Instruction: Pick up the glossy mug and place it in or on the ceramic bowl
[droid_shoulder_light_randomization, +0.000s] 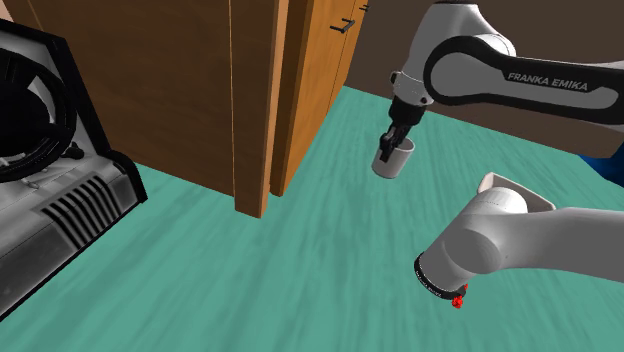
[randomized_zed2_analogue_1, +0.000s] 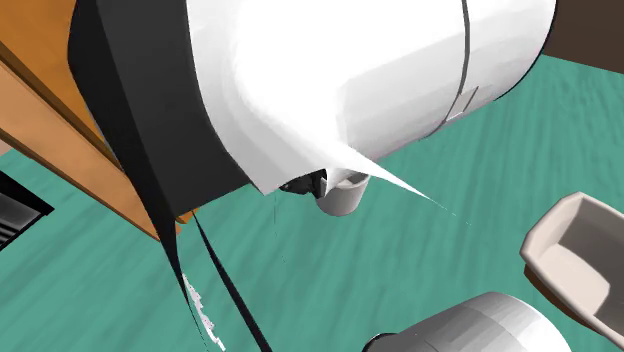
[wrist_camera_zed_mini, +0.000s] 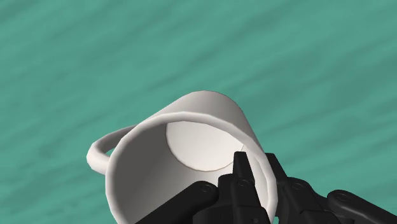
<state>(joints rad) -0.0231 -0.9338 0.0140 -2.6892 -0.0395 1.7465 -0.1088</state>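
White mug (wrist_camera_zed_mini: 191, 127), and the black gripper (wrist_camera_zed_mini: 256, 167) is pinching its wall, one finger inside the rim and one outside, with the handle sticking out the other side. It hangs under the hand and looks clear of the teal floor (droid_shoulder_light_randomization: 300, 260). The pale bowl (randomized_zed2_analogue_1: 570, 255) sits on the floor off to the shoulder view's lower right of the mug, so I'd guess the carry heads that way, then down.

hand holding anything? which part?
Yes, the hand clasps the white mug by its rim wall, one finger inside, one outside, opposite the handle.
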